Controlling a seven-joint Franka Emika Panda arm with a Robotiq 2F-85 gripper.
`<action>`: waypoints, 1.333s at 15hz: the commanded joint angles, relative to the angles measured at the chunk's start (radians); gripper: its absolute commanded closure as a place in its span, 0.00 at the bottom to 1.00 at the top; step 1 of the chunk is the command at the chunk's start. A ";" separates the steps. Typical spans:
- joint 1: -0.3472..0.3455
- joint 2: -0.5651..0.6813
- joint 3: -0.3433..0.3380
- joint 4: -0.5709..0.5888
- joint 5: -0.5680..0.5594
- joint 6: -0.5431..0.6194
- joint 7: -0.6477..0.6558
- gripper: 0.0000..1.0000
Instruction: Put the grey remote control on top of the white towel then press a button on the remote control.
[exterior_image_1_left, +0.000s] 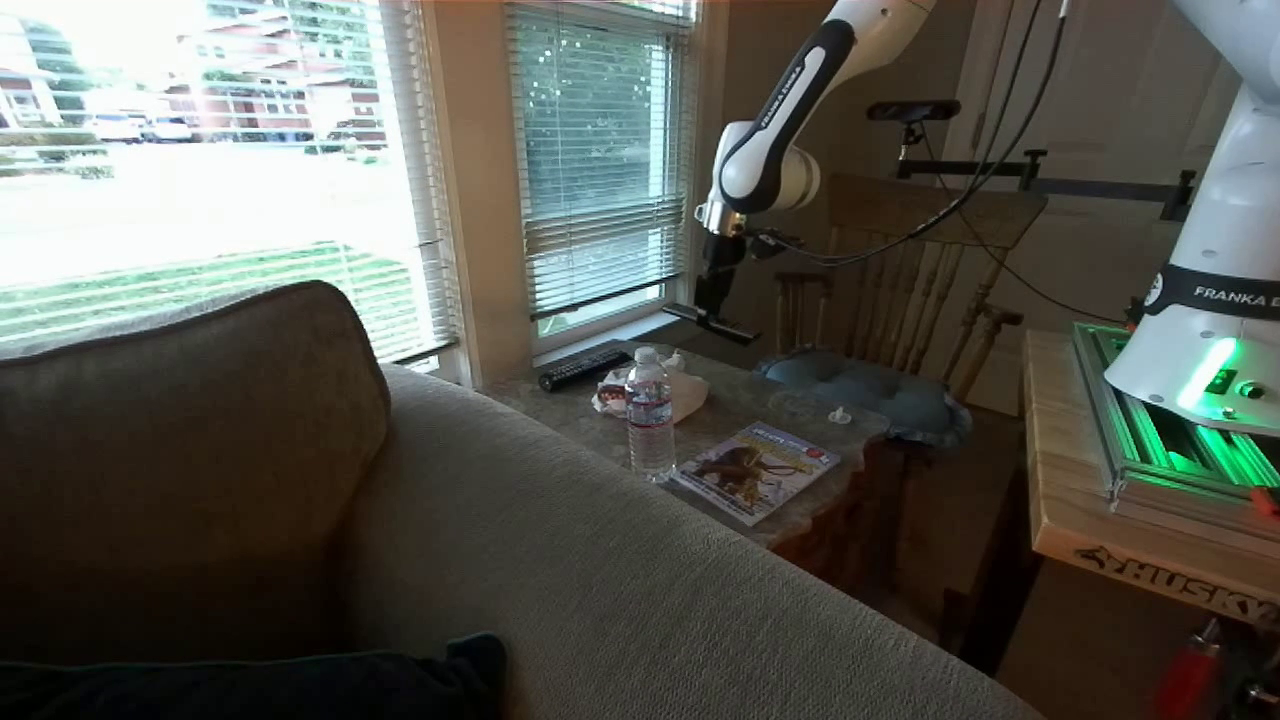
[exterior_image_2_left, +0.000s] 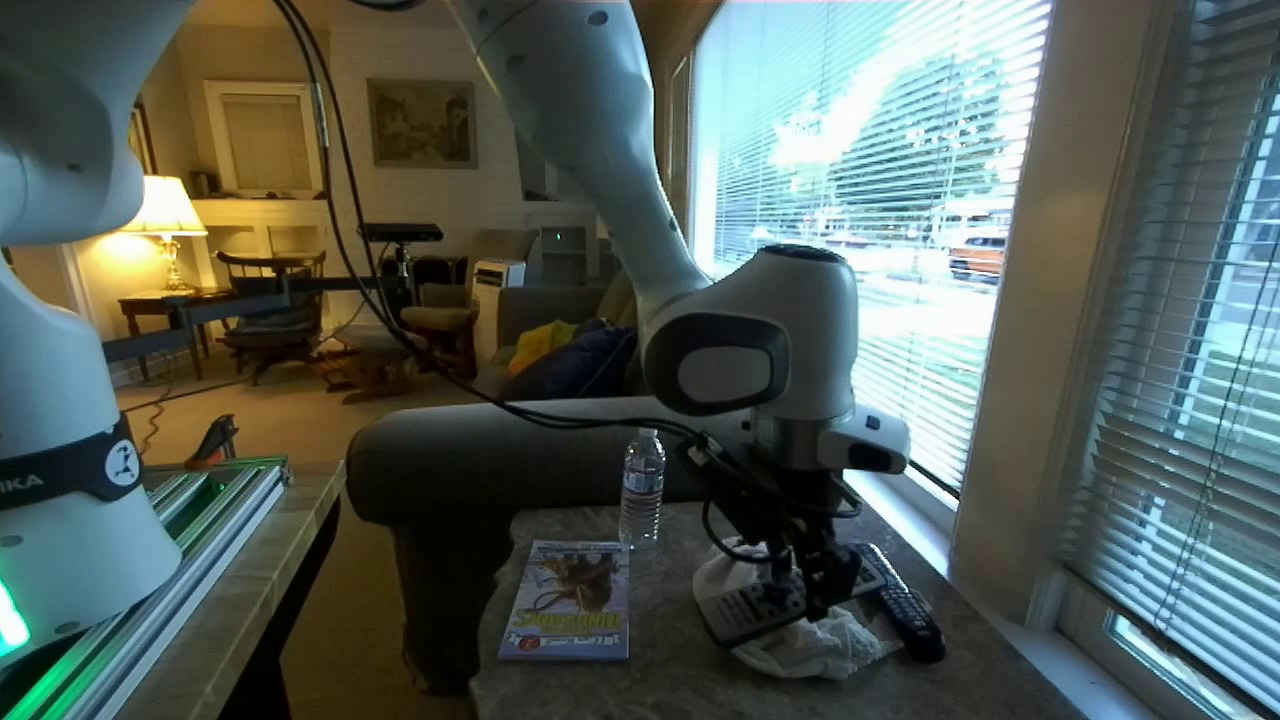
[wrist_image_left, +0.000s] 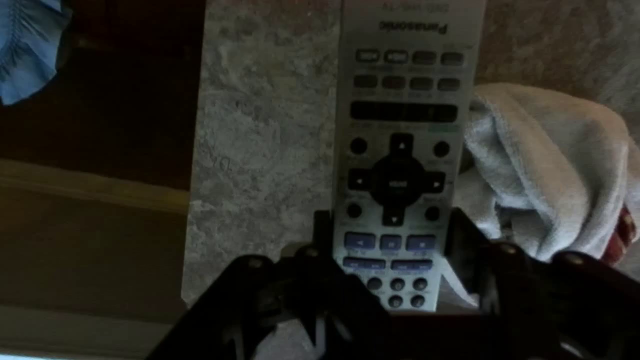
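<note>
Grey remote control (wrist_image_left: 404, 150) is pinched between fingers (wrist_image_left: 466, 245) above the table (exterior_image_2_left: 662, 615).

Two remotes (wrist_image_left: 398, 165) (exterior_image_1_left: 585, 369), one white towel (exterior_image_2_left: 822, 645), one water bottle (exterior_image_2_left: 642, 490), one magazine (exterior_image_2_left: 568, 602)

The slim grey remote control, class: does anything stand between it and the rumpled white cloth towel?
Nothing visible: the black gripper holds the grey remote control higher than the white towel; the long black remote lies beside that towel, not between.
</note>
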 joint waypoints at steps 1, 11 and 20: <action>-0.025 0.047 0.045 0.105 -0.019 -0.036 -0.056 0.68; 0.012 0.132 0.043 0.167 -0.010 -0.053 -0.008 0.68; 0.034 0.179 0.076 0.214 -0.025 -0.082 -0.039 0.68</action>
